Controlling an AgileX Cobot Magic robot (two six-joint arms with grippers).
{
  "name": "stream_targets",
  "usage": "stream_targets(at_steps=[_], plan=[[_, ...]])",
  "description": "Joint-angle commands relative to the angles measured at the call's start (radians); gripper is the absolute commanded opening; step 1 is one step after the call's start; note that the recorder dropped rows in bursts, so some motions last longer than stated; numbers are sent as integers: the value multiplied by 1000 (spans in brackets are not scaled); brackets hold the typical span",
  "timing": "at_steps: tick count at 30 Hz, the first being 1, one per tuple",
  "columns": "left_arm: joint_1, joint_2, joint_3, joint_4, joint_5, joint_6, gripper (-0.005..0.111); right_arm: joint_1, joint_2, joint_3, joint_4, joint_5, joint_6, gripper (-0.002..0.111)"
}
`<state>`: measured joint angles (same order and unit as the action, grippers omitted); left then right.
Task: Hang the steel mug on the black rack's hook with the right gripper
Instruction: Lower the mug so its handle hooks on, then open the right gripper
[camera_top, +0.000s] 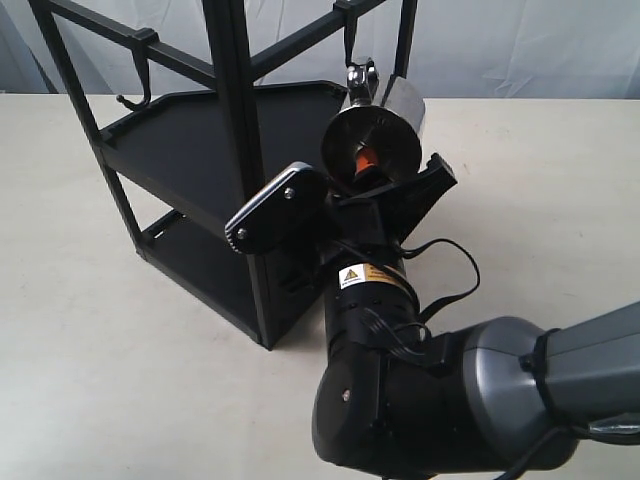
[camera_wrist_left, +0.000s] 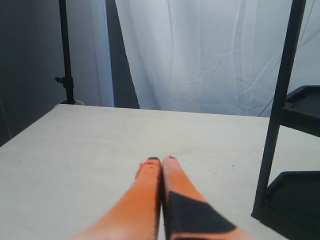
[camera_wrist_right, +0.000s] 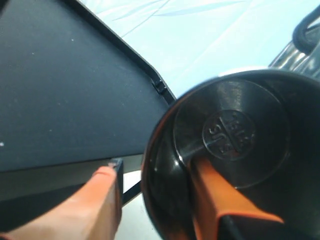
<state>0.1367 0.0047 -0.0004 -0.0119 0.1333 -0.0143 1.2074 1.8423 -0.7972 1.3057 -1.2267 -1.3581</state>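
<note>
The steel mug (camera_top: 375, 140) hangs sideways beside the black rack (camera_top: 232, 110), its mouth facing my right gripper (camera_top: 350, 165). Its looped handle (camera_top: 362, 78) is up at the hook (camera_top: 349, 45) that drops from the rack's top rail; I cannot tell whether the loop rests on it. In the right wrist view one orange finger (camera_wrist_right: 215, 195) reaches inside the steel mug (camera_wrist_right: 230, 135). The other finger (camera_wrist_right: 100, 200) stands outside, with a strip of table showing between it and the rim. My right gripper (camera_wrist_right: 155, 167) is open around the mug wall. My left gripper (camera_wrist_left: 161, 160) is shut and holds nothing.
A second hook (camera_top: 135, 92) hangs from the rack's left rail. The rack's upper tray (camera_wrist_right: 60, 90) lies just beside the mug. A rack post (camera_wrist_left: 280, 100) stands to one side of my left gripper over the pale table (camera_wrist_left: 100, 150). White curtains close the back.
</note>
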Motion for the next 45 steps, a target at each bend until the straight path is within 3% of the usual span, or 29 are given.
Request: stream_targets(at_steps=[1, 17, 23, 45], plan=[[-9, -5, 0, -11, -5, -2, 2, 1, -4, 3, -26, 6, 8, 42], [-9, -5, 0, -11, -5, -2, 2, 10, -18, 3, -29, 6, 60, 43], [-9, -5, 0, -11, -5, -2, 2, 10, -46, 3, -49, 6, 42, 62], [-9, -5, 0, -11, -5, -2, 2, 71, -46, 5, 7, 6, 22, 59]])
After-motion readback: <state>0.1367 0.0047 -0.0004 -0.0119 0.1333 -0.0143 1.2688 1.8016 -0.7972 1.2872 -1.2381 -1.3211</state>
